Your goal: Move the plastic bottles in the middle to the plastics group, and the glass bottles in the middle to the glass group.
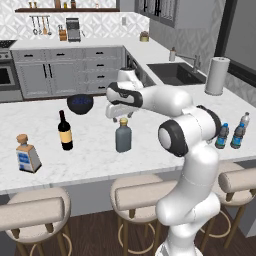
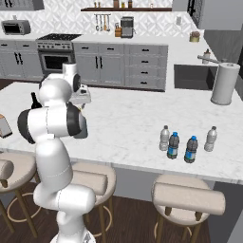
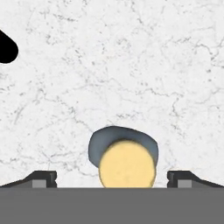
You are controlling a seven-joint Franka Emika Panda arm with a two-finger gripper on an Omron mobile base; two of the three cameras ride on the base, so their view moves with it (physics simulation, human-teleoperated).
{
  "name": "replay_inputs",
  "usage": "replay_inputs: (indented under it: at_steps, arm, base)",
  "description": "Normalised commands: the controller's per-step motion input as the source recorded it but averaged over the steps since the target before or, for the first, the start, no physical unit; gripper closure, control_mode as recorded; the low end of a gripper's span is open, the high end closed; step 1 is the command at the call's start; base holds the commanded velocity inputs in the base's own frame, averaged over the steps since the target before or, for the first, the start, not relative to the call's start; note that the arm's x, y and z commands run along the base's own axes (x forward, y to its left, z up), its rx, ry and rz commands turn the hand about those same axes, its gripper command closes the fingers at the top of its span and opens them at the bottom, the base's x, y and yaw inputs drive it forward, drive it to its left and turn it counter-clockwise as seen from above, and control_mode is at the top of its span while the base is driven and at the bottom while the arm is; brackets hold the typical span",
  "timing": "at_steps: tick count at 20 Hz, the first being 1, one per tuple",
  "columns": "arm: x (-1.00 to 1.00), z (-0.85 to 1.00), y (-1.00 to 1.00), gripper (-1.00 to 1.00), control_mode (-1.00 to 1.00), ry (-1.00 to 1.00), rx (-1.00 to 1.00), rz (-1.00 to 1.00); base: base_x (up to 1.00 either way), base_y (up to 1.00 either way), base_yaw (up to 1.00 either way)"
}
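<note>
Counter (image 1: 90, 145): white marble look, grey-veined, smooth. Squat bottle (image 1: 123, 138): matt grey-blue glass, tan cork-like stopper (image 3: 127, 169). Stools (image 1: 35, 207): beige padded seats.

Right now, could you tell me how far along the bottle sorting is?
Done, apparently: four water bottles stand together at the counter's right end. In hand: the gripper hangs open directly above the grey bottle's tan stopper, not gripping yet. Left: carrying it over to the wine bottle and square bottle.

A white marble worktop (image 1: 90, 150) fronts padded stools (image 1: 35, 212) on a dark wood floor (image 2: 142, 223); behind stand grey cabinets (image 2: 118, 64), an oven (image 2: 54, 59), a sink (image 1: 172, 72) and patterned wall tiles (image 2: 57, 16)
</note>
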Motion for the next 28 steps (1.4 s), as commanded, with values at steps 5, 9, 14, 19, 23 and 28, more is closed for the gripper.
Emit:
replay_inputs:
  at_steps: [5, 9, 14, 19, 23, 28]
  arm:
    - [0.02, -0.26, 0.0, -1.0, -1.0, 0.05, 0.0, -0.02]
    - [0.04, -0.29, 0.0, -1.0, -1.0, 0.03, 0.0, -0.02]
    - [0.0, -0.12, 0.0, -1.0, -1.0, 0.03, 0.0, -0.02]
    - [0.0, 0.0, 0.0, 1.0, -1.0, 0.0, 0.0, 0.0]
    - [0.0, 0.0, 0.0, 1.0, -1.0, 0.0, 0.0, 0.0]
    - [-0.06, 0.18, 0.0, 1.0, -1.0, -0.03, 0.03, 0.0]
  base:
    - [0.0, 0.0, 0.0]
    - [0.0, 0.0, 0.0]
    - [0.0, 0.0, 0.0]
    - [0.0, 0.0, 0.0]
    - [0.0, 0.0, 0.0]
    - [0.0, 0.0, 0.0]
